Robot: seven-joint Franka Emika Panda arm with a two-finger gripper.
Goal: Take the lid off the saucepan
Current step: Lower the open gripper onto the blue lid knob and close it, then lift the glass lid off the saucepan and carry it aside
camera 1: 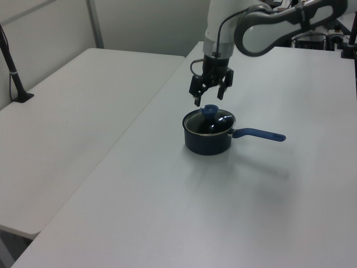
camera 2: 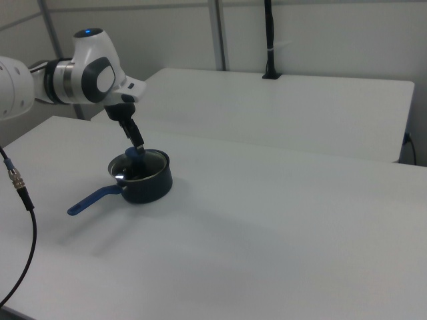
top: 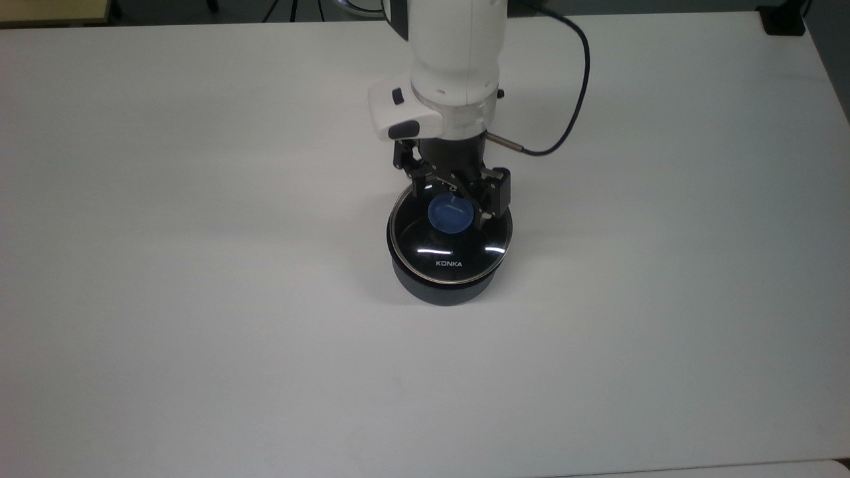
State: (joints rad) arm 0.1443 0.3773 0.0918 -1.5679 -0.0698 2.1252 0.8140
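You see the dark navy round saucepan (camera 1: 207,140) on the white table (camera 1: 268,195), its long blue handle (camera 1: 258,134) pointing toward the left view's right. The clear glass lid (top: 450,242) sits on it. The black gripper (top: 453,207) hangs with jaws wide above the blue knob (top: 450,214).

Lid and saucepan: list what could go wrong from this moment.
1. The open gripper hangs above the blue knob; descending off-centre, a finger might strike the glass.
2. The knob is round and smooth, so a shallow grip might slip.
3. The saucepan stands free on the table; a sideways pull could drag or tip it.
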